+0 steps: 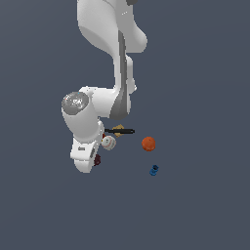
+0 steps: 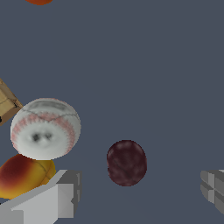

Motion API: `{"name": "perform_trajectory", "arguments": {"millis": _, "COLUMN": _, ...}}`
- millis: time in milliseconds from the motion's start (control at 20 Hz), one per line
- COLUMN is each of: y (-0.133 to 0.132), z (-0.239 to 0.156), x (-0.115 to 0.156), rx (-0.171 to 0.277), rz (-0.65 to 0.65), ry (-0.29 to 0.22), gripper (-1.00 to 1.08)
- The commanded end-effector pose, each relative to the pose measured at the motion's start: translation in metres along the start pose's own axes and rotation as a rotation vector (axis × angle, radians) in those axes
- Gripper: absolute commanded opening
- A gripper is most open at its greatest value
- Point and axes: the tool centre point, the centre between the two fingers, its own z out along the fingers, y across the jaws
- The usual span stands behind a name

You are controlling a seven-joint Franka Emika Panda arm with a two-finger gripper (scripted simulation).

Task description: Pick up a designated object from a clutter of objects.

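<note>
Flat slate-grey ground fills both views with no edge or wall showing; it serves as the worktop (image 1: 205,73). Biggest thing on view is the white Panda arm (image 1: 105,58), coming down from the top of the exterior view and bending low over the clutter. Its hand (image 2: 140,192) is down among the items, fingers apart: in the wrist view one pale finger (image 2: 48,201) shows at one edge and the other at the opposite edge, with a wide gap between them and nothing held.

Next in size is the black long-handled utensil (image 1: 122,131), lying flat with a tan piece (image 2: 6,103) against it. Then the white ball (image 2: 45,128), stitched in red like a baseball, touching a yellow-red piece (image 2: 24,175) just beside the nearer finger. The orange ball (image 1: 148,143) sits well apart toward the exterior view's right, and the small blue piece (image 1: 154,170) lies beyond that.

Smallest of concern is the maroon lump (image 2: 127,162), resting on the ground clear of the white ball. It lies inside the gap between the fingers, nearer the finger by the white ball, and a little ahead of the fingertips. Being roundish, it offers no long axis to line up on. I judge the hand needs only a short descent and a slight centring before closing; the nearby white ball is the main thing a finger could nudge.
</note>
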Motion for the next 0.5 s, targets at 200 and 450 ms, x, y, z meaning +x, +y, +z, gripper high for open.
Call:
{"name": "perform_trajectory", "arguments": {"millis": 200, "y": 0.0, "z": 0.018, "x": -0.013, "rx": 0.0, "rz": -0.091, "ry": 0.0, "gripper": 1.0}}
{"name": "perform_trajectory", "arguments": {"millis": 450, "y": 0.0, "z": 0.025, "x": -0.018, "rx": 0.0, "rz": -0.13, "ry": 0.0, "gripper": 1.0}}
